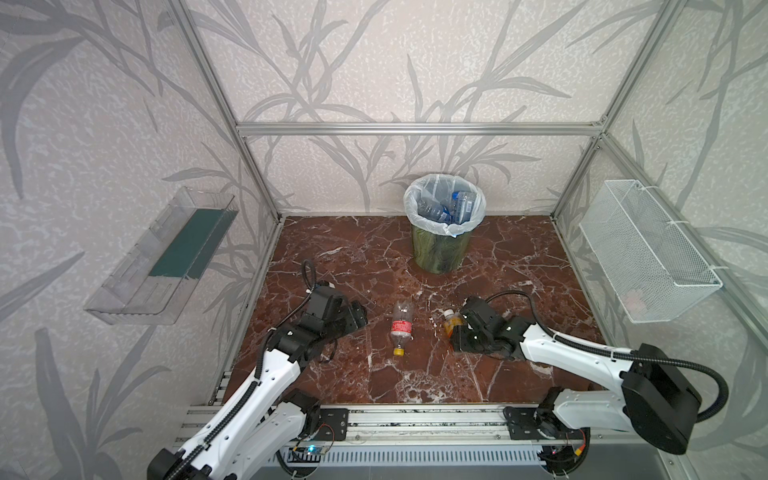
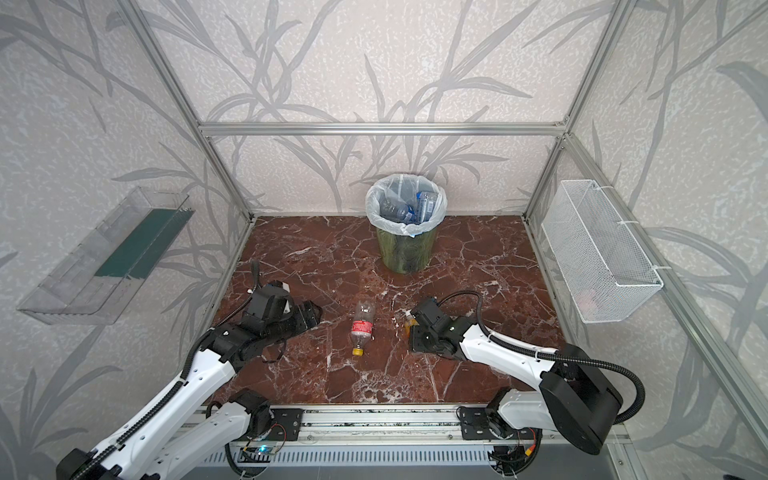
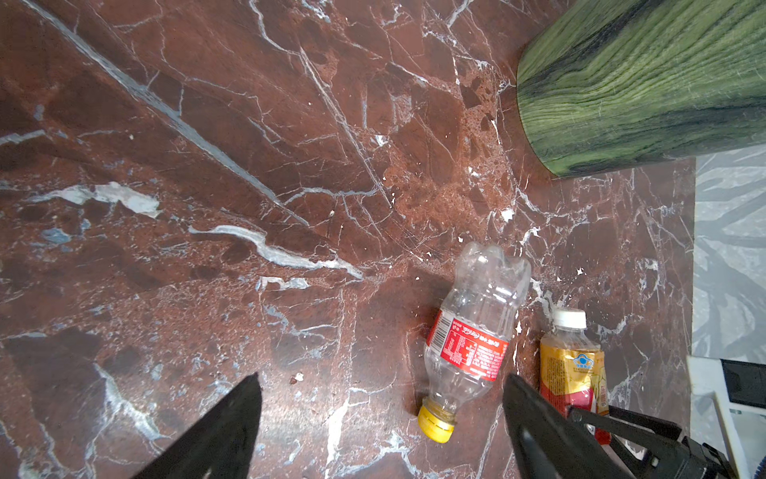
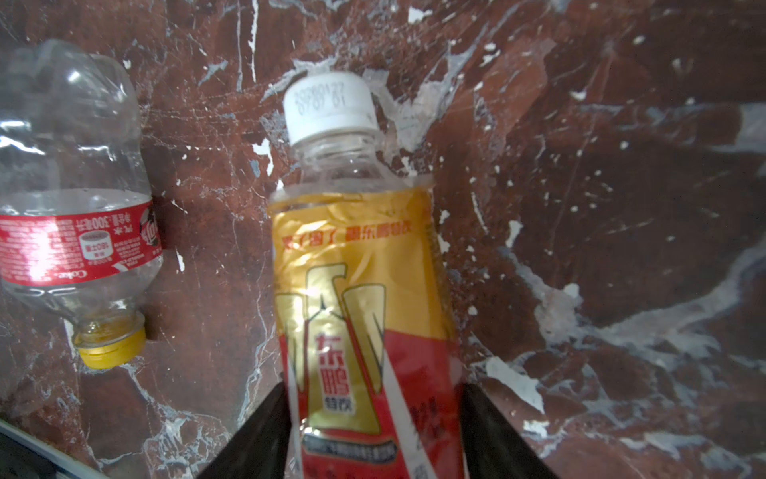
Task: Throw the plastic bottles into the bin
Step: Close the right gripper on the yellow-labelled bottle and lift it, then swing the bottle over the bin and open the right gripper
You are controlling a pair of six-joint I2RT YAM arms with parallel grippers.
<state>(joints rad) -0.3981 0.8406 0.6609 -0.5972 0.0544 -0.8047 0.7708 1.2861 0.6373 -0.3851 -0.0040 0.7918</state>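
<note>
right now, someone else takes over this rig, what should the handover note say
Left gripper: open, empty, near the red-labelled bottle.
Right gripper: fingers flank the yellow-labelled bottle; whether the grip is firm is unclear.
Both lie on the table, apart from each other.
Done: several bottles in the bin.
Left: those two.

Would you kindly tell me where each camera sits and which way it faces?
Both top views: high up front, looking down at the bin, left arm and right arm.
Left wrist: low, facing the red-labelled bottle and bin; open jaws show.
Right wrist: close on the yellow-labelled bottle, flanked by its jaws.
Shared: both wrist views show both bottles.
</note>
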